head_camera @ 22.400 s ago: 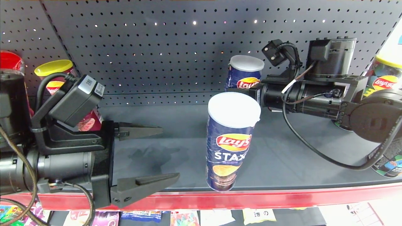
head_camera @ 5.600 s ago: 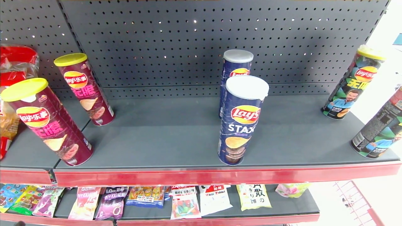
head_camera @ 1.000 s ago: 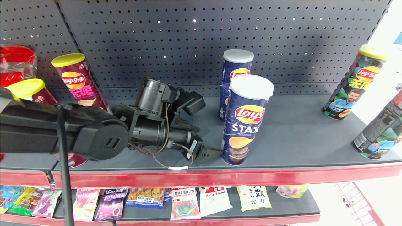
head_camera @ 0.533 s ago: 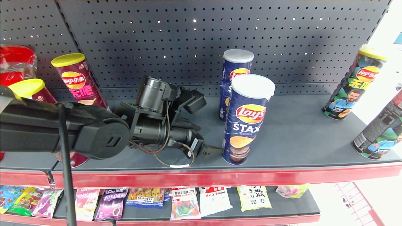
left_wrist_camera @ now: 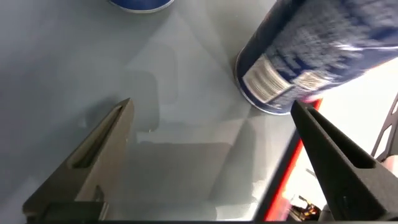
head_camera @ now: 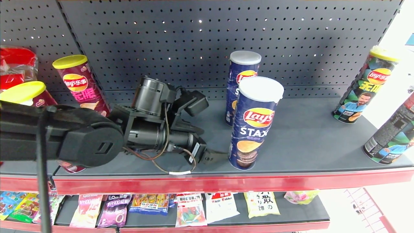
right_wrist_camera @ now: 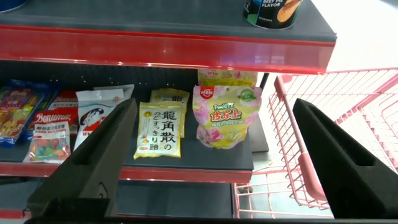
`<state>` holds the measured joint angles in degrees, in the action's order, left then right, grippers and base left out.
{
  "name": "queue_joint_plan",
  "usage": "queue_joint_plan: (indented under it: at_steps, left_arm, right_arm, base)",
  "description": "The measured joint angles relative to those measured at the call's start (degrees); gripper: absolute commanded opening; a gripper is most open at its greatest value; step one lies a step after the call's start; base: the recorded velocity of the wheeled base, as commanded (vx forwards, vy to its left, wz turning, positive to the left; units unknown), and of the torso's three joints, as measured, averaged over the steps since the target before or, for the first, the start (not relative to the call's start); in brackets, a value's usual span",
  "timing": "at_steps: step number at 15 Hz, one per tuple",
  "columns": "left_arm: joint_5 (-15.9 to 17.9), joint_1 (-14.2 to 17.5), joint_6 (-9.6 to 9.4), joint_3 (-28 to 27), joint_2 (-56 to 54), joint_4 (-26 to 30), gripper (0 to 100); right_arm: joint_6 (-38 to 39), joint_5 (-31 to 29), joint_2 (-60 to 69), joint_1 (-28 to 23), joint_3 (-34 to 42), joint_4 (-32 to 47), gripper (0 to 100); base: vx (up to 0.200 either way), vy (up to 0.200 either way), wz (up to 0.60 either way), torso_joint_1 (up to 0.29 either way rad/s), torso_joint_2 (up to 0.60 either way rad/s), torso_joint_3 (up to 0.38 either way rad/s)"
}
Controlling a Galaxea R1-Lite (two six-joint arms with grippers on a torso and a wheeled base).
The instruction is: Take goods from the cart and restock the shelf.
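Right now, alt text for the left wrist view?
The left gripper is open over the grey shelf, with the base of a navy chip can just ahead, close to one fingertip. A second navy can stands farther back.

The front blue can point(head_camera: 254, 126) bears a red-and-yellow logo above white lettering. The rear blue can point(head_camera: 243, 69), at its 11 o'clock, bears the same logo, as do the maroon can point(head_camera: 79, 84) at 9 o'clock and the green can point(head_camera: 365, 87) at 3 o'clock. The snack bags point(head_camera: 260, 202) at 6 o'clock carry printed labels.

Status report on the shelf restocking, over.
Left gripper open over grey shelf; right gripper open, empty. Tall dark-blue chip can, white lid, upright, ungripped, just ahead of left. Matching can behind it.
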<state>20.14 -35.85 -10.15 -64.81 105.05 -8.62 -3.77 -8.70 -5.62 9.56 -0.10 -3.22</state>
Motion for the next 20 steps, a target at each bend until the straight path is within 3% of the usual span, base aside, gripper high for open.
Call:
queue_joint_plan:
  at_steps: [3, 8, 11, 15, 17, 19, 20]
  left_arm:
    - [-0.2, 0.3, 0.09, 7.3, -7.4, 0.1, 100]
    - [-3.2, 2.5, 0.63, 26.0, -33.1, 1.5, 100]
    - [-4.3, 7.2, 1.38, 33.8, -51.0, 9.5, 100]
    - [-6.9, 11.7, 3.24, 39.8, -73.6, 25.2, 100]
    - [-12.2, 13.0, 6.17, 41.2, -83.8, 32.6, 100]
    - [-21.4, 13.6, 9.78, 42.0, -90.9, 37.1, 100]
    - [-23.9, 13.7, 10.56, 42.2, -93.8, 38.6, 100]
  right_arm:
    - [0.0, 0.0, 0.0, 0.0, 0.0, 0.0, 100]
    - [0.3, 0.0, 0.0, 0.0, 0.0, 0.0, 100]
    - [0.4, 0.0, 0.0, 0.0, 0.0, 0.0, 100]
    - [0.4, 0.0, 0.0, 0.0, 0.0, 0.0, 100]
    - [1.1, 0.0, 0.0, 0.0, 0.0, 0.1, 100]
    - [2.2, 0.1, 0.0, 0.0, 0.0, 0.1, 100]
    - [2.1, 0.1, 0.0, 0.0, 0.0, 0.1, 100]
  base:
    - [0.0, 0.0, 0.0, 0.0, 0.0, 0.0]
    - [0.0, 0.0, 0.0, 0.0, 0.0, 0.0]
    - [0.0, 0.0, 0.0, 0.0, 0.0, 0.0]
    - [0.0, 0.0, 0.0, 0.0, 0.0, 0.0]
    - [0.0, 0.0, 0.0, 0.0, 0.0, 0.0]
    - [0.0, 0.0, 0.0, 0.0, 0.0, 0.0]
    - [0.0, 0.0, 0.0, 0.0, 0.0, 0.0]
